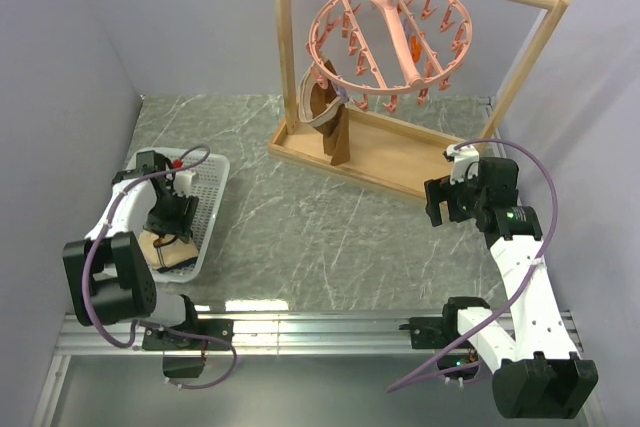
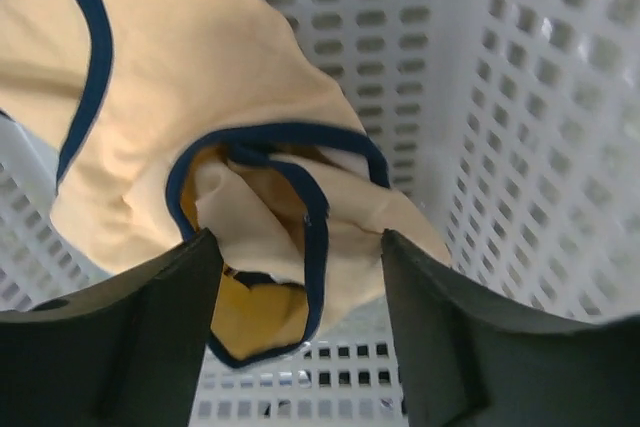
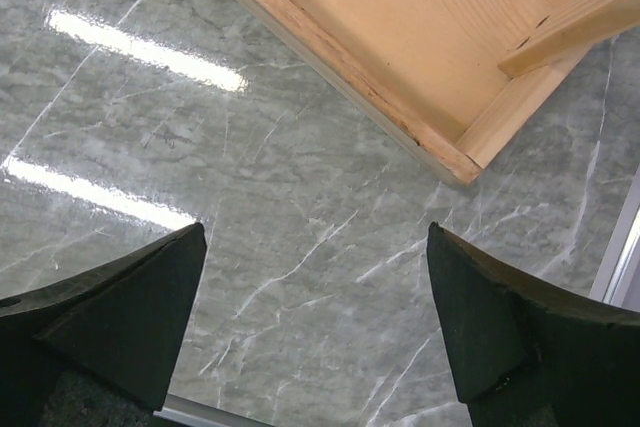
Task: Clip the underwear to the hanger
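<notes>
Tan underwear [image 2: 200, 97] inside white perforated basket [image 2: 520, 97]

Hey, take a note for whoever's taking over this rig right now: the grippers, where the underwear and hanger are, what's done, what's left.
Grippers: left gripper open, down in the basket, jaws either side of a fold of the underwear, no firm grip visible. Right gripper open, empty, over the table by the rack corner.
Things: hanger hooked on the rack, a brown garment hanging from it.
Done: underwear not clipped yet.
Left: grasp, lift, carry to the hanger, clip.
</notes>
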